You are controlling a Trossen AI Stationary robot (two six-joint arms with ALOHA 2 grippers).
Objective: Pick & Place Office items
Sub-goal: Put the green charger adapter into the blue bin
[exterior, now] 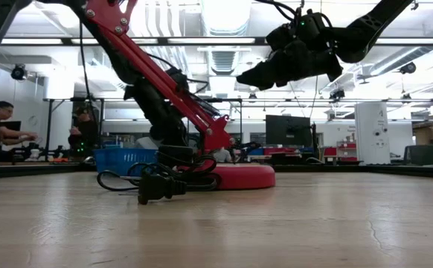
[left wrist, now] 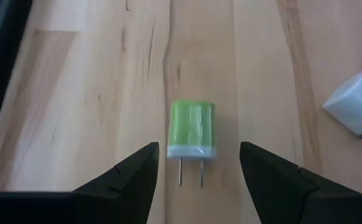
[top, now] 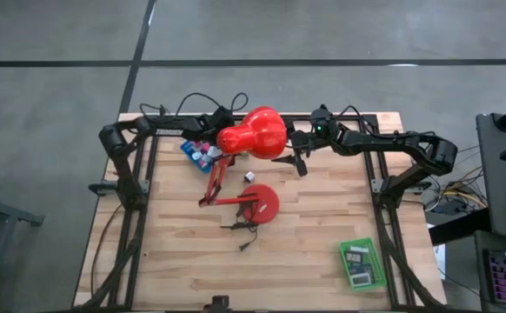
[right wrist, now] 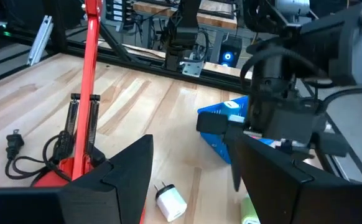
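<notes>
Your left gripper (left wrist: pixel 196 171) is hanging right over a little green plug adapter (left wrist: pixel 193 130) that lies flat on the wooden table (top: pixel 314 235). The jaws are spread wide, one finger on either side of the adapter, neither one touching it, so nothing is gripped. The adapter has a white end cap and its two metal prongs point back toward the gripper. Near it, off to one side, sits a white plug adapter (left wrist: pixel 356 103), also loose on the wood.

From above, your left gripper's fingers are hidden under the red lamp head (top: pixel 255 135), so the wrist camera is the one to trust here. The blue tray (top: pixel 197 153) sits just beside that lamp head with a few small pieces in it, too tiny to make out. The white adapter (top: pixel 249 176) shows as a small pale block between the tray and the lamp's round red base (top: pixel 260 205). The lamp's black cord (top: pixel 243 231) trails off the base toward the front edge.

Your right gripper (top: pixel 293 160) is up in the air on the far side of the lamp head, jaws apart and empty. Its wrist camera catches the white adapter (right wrist: pixel 171 202) and a sliver of the green one (right wrist: pixel 249 211) down below.

The green tray (top: pixel 362 264) is well apart from all this, in the near right corner, holding a couple of flat pieces.
</notes>
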